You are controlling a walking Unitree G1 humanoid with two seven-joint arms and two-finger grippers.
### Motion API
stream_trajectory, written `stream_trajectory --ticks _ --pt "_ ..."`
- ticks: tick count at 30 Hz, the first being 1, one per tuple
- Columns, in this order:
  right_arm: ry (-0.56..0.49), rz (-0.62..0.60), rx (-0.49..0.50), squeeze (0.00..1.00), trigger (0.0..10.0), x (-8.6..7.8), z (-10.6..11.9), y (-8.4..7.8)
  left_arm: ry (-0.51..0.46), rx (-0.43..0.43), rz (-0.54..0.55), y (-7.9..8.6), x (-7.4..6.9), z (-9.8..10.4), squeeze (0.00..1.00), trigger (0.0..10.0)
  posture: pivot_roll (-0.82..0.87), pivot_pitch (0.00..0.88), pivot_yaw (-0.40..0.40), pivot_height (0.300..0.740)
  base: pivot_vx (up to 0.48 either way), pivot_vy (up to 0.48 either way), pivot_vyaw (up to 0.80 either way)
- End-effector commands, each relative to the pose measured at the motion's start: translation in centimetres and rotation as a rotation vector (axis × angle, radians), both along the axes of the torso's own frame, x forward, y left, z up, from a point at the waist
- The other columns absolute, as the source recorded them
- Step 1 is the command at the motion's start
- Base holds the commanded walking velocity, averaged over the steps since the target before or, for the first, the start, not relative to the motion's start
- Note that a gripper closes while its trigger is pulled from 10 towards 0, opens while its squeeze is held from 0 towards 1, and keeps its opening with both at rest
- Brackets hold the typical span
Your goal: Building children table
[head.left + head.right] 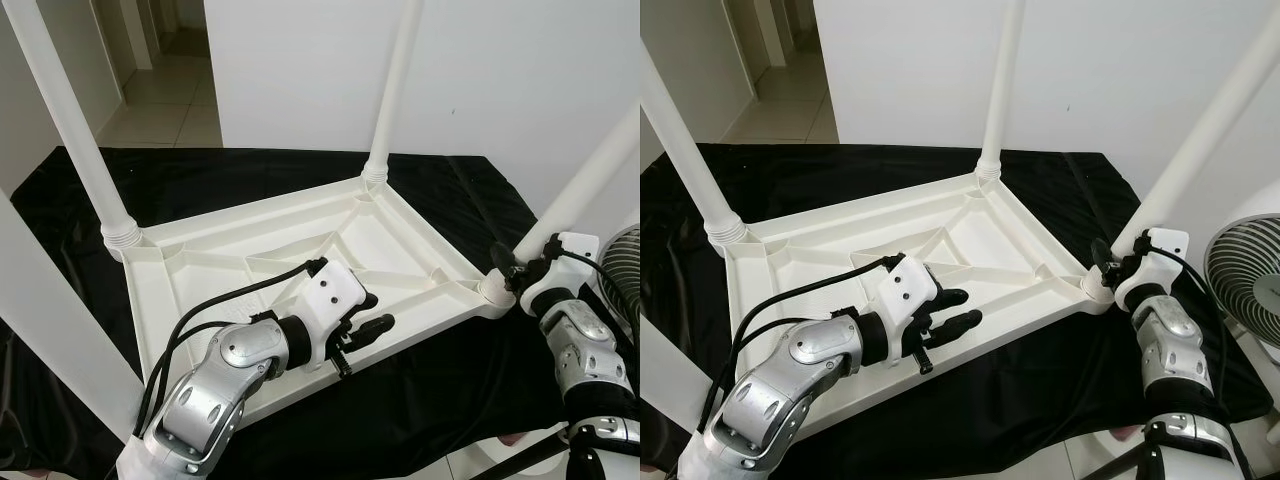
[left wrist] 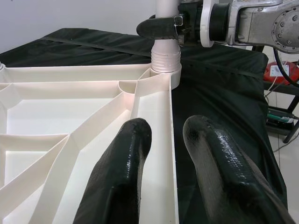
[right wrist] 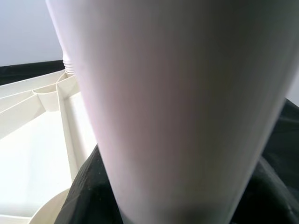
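A white plastic table top (image 1: 300, 230) lies upside down on a black cloth (image 1: 450, 400). White legs stand up from its corners: far left (image 1: 75, 130), far right (image 1: 395, 80), near right (image 1: 590, 175) and near left (image 1: 50, 320). My left gripper (image 1: 370, 315) is open over the near rim. In the left wrist view its fingers (image 2: 121, 177) sit to either side of that rim (image 2: 173, 140). My right gripper (image 1: 510, 262) is shut on the base of the near-right leg (image 2: 166, 51), which looms close in the right wrist view (image 3: 177, 102).
A standing fan (image 1: 1245, 275) is close beside my right arm. A white wall (image 1: 480, 70) rises behind the cloth-covered surface. A tiled hallway (image 1: 165, 100) opens at the far left. Tall legs ring the table top on all sides.
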State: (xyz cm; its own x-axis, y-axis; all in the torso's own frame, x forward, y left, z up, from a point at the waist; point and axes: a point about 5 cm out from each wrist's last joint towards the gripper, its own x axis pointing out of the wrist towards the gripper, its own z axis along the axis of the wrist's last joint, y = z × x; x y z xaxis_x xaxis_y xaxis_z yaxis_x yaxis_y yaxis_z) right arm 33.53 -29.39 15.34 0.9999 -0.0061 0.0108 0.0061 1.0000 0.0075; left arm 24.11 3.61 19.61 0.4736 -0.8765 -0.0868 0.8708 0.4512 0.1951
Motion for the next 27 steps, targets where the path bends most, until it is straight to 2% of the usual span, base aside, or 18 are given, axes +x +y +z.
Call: stream_trajectory --ticks 1,9,15,18,23,27 --pt "0.166 -0.082 0.077 0.0 10.0 -1.4 -3.6 -1.3 -0.004 -0.002 0.017 0.1 0.0 0.2 0.0 10.0 0.02 0.067 0.004 0.74 0.0 0.0 0.0" --pt "0.178 -0.149 0.094 0.0 10.0 -1.6 -4.0 -1.6 -0.005 -0.003 0.02 0.1 0.1 0.2 0.0 10.0 0.02 0.069 0.003 0.74 0.0 0.0 0.0" --pt "0.174 -0.232 0.057 0.0 10.0 -1.8 -4.1 -1.7 -0.006 -0.004 0.021 0.1 0.1 0.3 0.0 10.0 0.02 0.069 0.0 0.74 0.0 0.0 0.0" --pt "0.146 -0.287 0.033 0.0 10.0 -1.9 -4.3 -0.7 -0.006 -0.007 0.023 0.1 0.1 0.3 0.0 10.0 0.02 0.069 -0.002 0.74 0.0 0.0 0.0" --pt "0.13 -0.325 0.02 0.0 10.0 -2.0 -4.4 -0.1 -0.006 -0.007 0.024 0.1 0.1 0.3 0.0 10.0 0.02 0.069 -0.003 0.74 0.0 0.0 0.0" --pt "0.096 -0.403 0.011 0.0 10.0 -2.3 -4.4 0.8 -0.007 -0.008 0.024 0.1 0.0 0.3 0.0 10.0 0.02 0.07 -0.006 0.74 0.0 0.0 0.0"
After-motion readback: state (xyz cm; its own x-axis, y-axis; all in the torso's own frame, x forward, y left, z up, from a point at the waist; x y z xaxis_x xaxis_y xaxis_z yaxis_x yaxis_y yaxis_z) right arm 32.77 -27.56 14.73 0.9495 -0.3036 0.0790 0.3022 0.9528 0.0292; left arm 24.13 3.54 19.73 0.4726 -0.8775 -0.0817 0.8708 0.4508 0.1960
